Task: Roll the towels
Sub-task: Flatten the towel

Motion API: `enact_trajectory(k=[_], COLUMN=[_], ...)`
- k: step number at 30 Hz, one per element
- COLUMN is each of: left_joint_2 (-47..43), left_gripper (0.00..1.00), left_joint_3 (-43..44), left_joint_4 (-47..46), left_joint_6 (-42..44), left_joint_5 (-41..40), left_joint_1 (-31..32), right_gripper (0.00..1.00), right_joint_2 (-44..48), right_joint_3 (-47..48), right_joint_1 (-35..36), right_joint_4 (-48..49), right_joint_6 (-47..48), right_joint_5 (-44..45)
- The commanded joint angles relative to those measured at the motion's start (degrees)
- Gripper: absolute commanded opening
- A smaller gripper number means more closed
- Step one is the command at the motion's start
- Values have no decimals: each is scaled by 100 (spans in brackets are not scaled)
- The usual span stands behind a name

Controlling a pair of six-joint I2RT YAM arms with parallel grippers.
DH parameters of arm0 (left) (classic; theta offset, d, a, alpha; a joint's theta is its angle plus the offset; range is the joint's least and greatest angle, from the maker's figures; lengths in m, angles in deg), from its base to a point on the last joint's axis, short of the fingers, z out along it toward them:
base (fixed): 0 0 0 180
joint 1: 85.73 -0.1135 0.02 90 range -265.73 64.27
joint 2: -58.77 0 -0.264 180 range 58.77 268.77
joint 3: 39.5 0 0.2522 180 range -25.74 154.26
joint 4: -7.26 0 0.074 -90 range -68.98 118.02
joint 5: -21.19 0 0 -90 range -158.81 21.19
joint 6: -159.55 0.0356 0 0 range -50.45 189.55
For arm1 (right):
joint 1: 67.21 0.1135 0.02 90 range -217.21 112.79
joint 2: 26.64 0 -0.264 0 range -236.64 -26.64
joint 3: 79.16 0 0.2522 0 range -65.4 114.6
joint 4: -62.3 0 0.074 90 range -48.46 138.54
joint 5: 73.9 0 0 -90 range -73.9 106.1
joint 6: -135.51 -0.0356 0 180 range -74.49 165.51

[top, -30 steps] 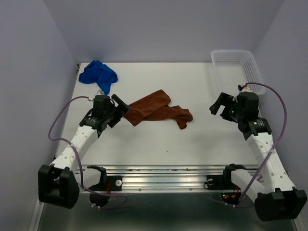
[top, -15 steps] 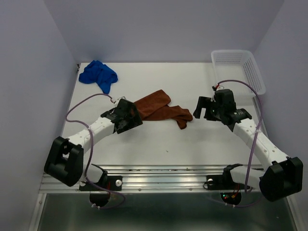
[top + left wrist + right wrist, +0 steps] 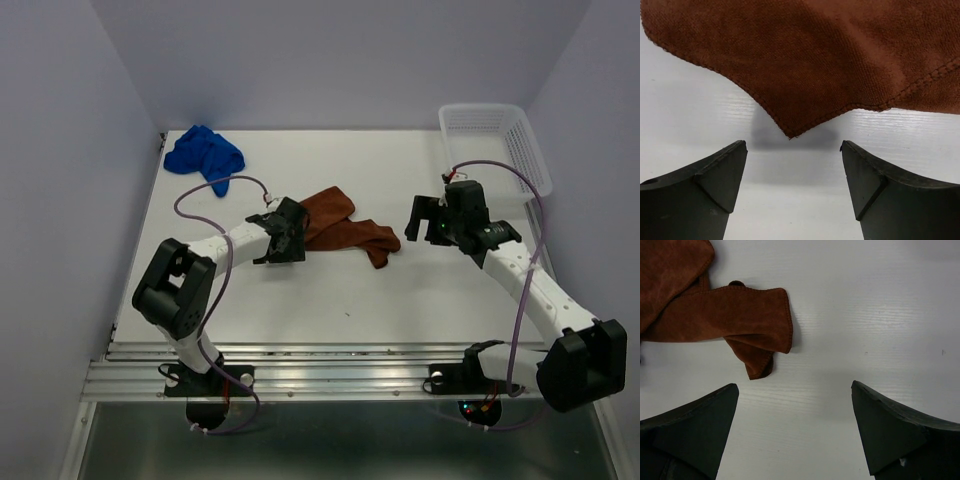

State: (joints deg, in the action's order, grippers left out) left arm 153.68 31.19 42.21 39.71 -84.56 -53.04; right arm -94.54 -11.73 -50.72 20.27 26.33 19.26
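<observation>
Left claw (image 3: 793, 146) and right claw (image 3: 794, 386) both gape empty at the left and right ends of the central, crumpled rust-brown terry towel (image 3: 335, 228). Nothing is rolled yet; the bunched royal-blue terry towel (image 3: 205, 155) lies far left.

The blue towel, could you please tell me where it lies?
Top view: the blue towel lies bunched in the far left corner of the table, apart from the brown towel.

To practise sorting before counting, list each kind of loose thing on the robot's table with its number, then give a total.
Towels: 2 (rust-brown towel, blue towel)
Baskets: 1 (white mesh basket)
Total: 3
</observation>
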Motion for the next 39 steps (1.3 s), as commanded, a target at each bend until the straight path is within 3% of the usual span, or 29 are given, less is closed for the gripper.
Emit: enact_trajectory(k=[1,5,12,15,17,23,31,39], left_joint_2=[114,519,959,985,976,336,-1421,-2459], left_gripper=[86,65,52,28,0,0,0,0], left_joint_3=[345,389,381,319,293,187,-155,-463], left_joint_4=[25,34,-1,-150,-194,-264,-563,-695], left_joint_6=[585,620,603,638,629,305,-135,-627], left_joint_5=[-201,-140,-201,-69,-34,-270,27,696], left_joint_1=[54,62,36,-8,-52,-140,-315,-1342], right_gripper=[100,100,100,100,100,100,100,100], right_joint_2=[-57,-13,57,40,22,-267,-1267,-2727], right_joint_3=[276,267,258,276,276,416,995,2110], right_joint_1=[3,3,3,3,3,3,161,530], right_joint_4=[182,155,146,147,173,444,1148,1123], right_joint_6=[125,116,134,143,169,475,1214,1786], right_joint_5=[150,211,194,176,176,-272,-1035,-1125])
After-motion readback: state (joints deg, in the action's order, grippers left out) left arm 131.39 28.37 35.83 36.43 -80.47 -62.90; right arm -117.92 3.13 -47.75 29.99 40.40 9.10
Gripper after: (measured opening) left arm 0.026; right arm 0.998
